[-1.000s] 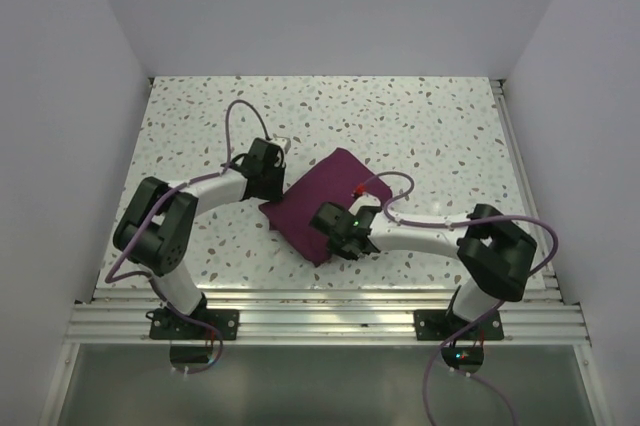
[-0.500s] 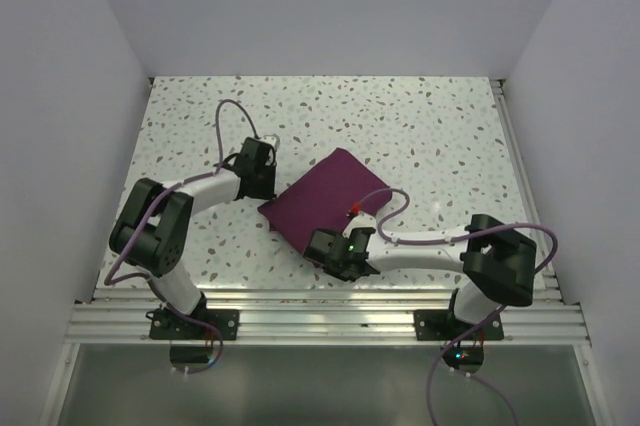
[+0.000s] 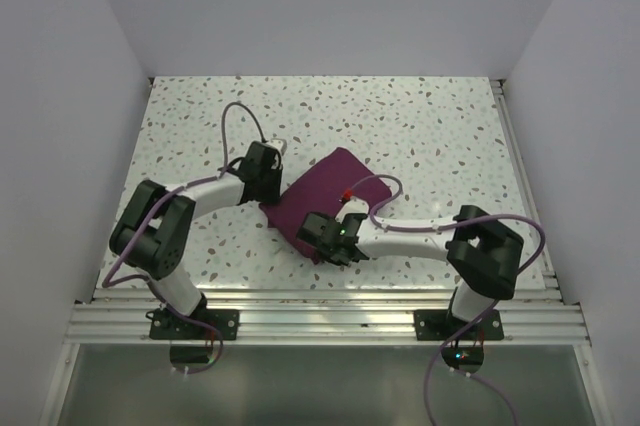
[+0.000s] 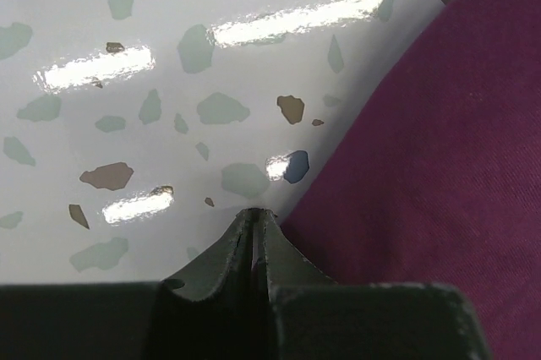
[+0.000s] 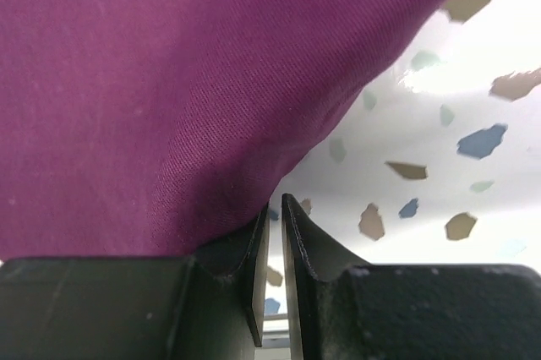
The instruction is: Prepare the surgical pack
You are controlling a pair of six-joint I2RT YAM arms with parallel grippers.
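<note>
The surgical pack is a folded plum-purple cloth bundle point(image 3: 330, 184) lying at an angle on the speckled table point(image 3: 430, 126). My left gripper point(image 3: 272, 189) is down at the bundle's left edge. In the left wrist view its jaws point(image 4: 256, 212) are pressed together, with the cloth point(image 4: 439, 140) just to their right. My right gripper point(image 3: 322, 244) is at the bundle's near corner. In the right wrist view it point(image 5: 275, 208) stands open by a narrow slit with only table showing through. The cloth point(image 5: 169, 81) rests against the outside of its left finger point(image 5: 254, 242).
White walls point(image 3: 60, 96) close in the table on three sides. A metal rail point(image 3: 320, 318) runs along the near edge between the arm bases. Purple cables point(image 3: 240, 121) loop above both arms.
My right gripper dipped toward the near edge, then came back up-left against the bundle's near corner, its jaws parting slightly. My left gripper shifted left, then returned to the bundle's left edge.
</note>
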